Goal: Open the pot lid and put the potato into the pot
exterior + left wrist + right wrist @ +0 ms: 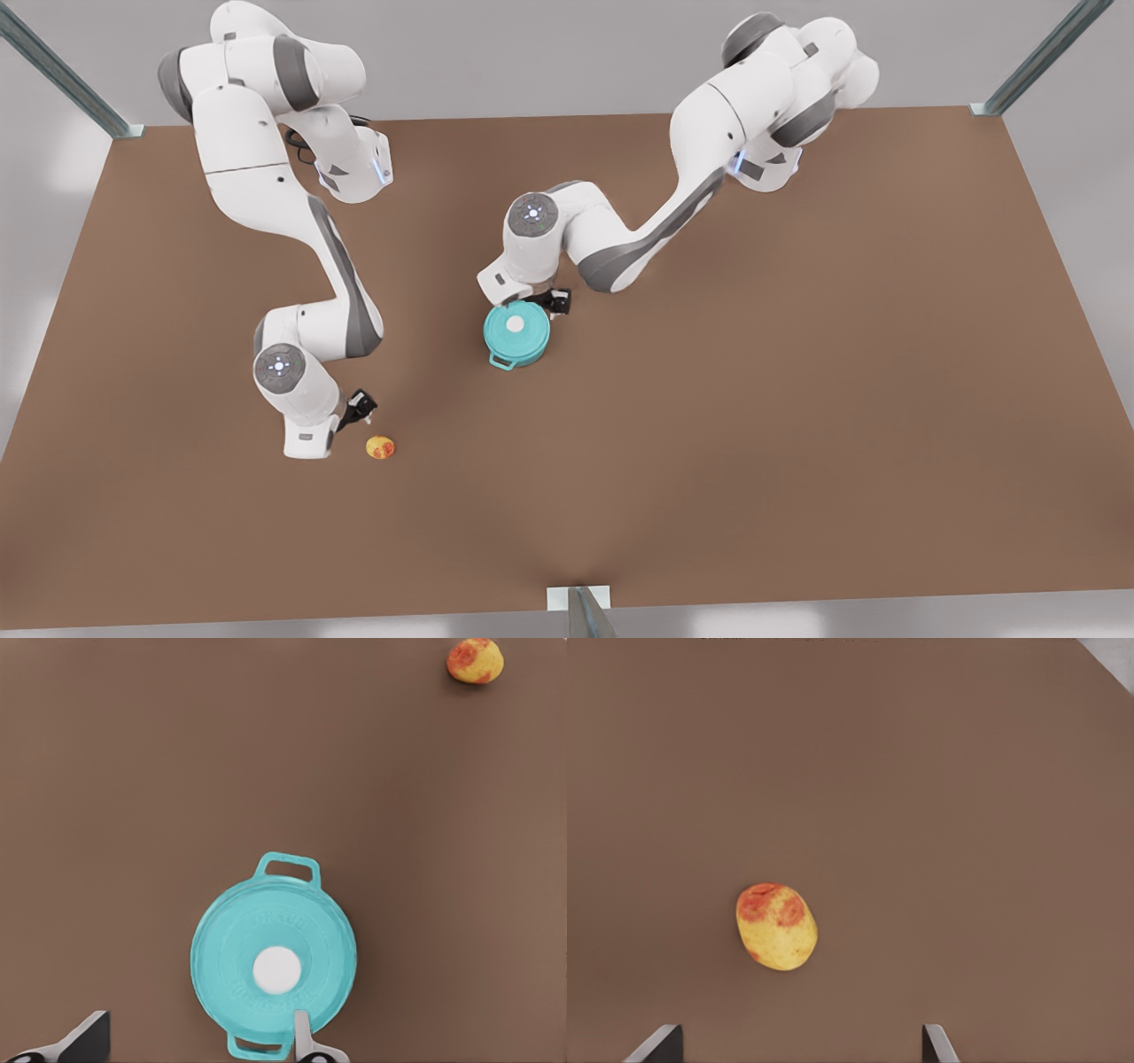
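While the pot lid (276, 967) covers the one pot (516, 335), my left gripper (551, 303) hovers spread; my right gripper (359, 408), spread, overlooks one potato (776, 927).

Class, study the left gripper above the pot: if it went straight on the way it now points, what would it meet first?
Probably the pot lid, which sits closed on the pot. The left gripper points down with fingers open, one fingertip over the lid's edge, so likely rim rather than knob; depth is unclear.

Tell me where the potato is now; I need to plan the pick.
The potato lies on the bare table, toward the front view's left, just beside the right claw and well apart from the lidded pot.
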Controlling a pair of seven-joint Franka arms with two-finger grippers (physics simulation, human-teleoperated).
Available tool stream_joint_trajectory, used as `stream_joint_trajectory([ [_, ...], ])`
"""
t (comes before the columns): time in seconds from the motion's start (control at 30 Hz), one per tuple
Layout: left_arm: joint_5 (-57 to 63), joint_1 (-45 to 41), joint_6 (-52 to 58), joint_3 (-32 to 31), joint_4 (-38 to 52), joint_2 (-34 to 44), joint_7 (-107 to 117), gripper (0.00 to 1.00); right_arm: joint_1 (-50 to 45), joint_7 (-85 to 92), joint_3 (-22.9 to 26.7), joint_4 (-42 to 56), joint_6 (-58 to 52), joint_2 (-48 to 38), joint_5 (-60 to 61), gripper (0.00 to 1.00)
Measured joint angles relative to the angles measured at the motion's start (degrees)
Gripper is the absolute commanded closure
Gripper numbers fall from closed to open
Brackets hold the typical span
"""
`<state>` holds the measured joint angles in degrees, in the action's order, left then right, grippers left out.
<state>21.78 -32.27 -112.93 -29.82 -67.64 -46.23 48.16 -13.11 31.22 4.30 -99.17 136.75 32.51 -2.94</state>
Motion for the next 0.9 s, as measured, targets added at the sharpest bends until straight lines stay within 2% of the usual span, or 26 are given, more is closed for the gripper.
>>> stream_joint_trajectory([
  [0.13,3.9,-3.6,-1.0,1.9,1.8,-2.9,8.1,0.00,-0.1,2.4,-0.4,-0.3,2.9,1.2,-0.1,0.00],
  [0.3,6.0,-4.6,-1.8,2.3,0.0,-3.6,16.3,0.00,-0.4,5.4,-0.6,-0.3,4.5,3.4,-0.1,0.00],
  [0.7,9.3,-5.3,-5.5,2.4,-0.3,-7.0,28.7,0.00,-0.4,9.7,-3.0,0.0,2.1,6.9,3.4,0.00],
  [0.9,10.7,-5.8,-6.2,2.5,-1.3,-7.7,32.5,0.00,-0.2,10.7,-3.8,0.4,0.8,5.9,5.0,0.00],
])
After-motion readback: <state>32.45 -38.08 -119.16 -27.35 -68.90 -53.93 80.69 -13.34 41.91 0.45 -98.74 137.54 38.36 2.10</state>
